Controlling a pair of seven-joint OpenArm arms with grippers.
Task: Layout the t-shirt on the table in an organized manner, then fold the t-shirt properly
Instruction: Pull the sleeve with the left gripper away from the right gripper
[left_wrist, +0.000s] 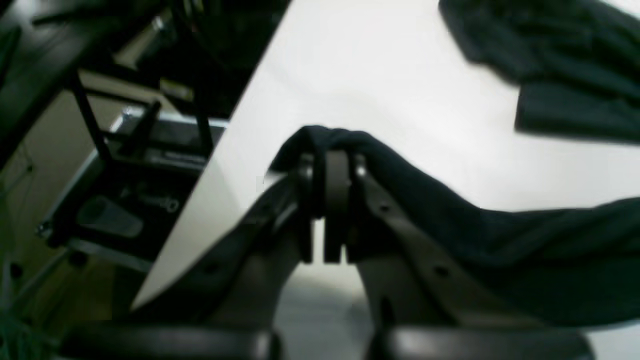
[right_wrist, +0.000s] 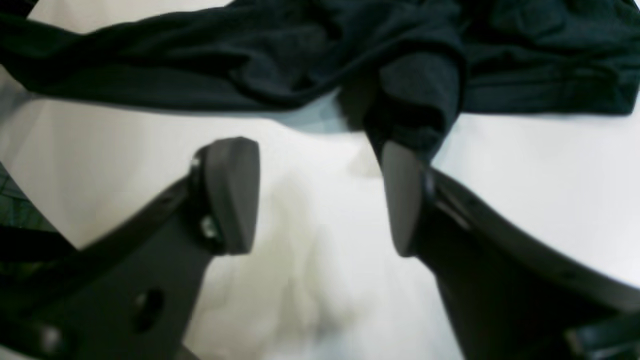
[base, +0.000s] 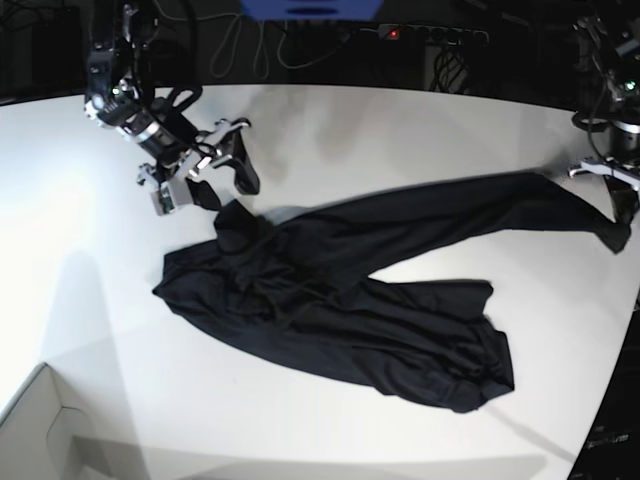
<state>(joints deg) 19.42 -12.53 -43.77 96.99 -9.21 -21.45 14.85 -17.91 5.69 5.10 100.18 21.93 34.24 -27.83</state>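
The t-shirt's (left_wrist: 500, 240) pinched tip hides between the left gripper's (left_wrist: 332, 172) blurred pads; beside it, floor clutter blurs past telling.

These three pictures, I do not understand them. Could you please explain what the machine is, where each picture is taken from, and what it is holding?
It is a robot with two arms working at a white table. The wide picture looks down from above. The other two come from small cameras mounted on each wrist, looking along the gripping tool.

A black t-shirt lies crumpled on the table, one part stretched out to the side.

The left tool is closed on a fold of the shirt near the table edge; in the wide picture it is on the right.

The right tool is open, its two fingers apart above bare table, and holds nothing. The shirt's edge is just beyond its fingertips.
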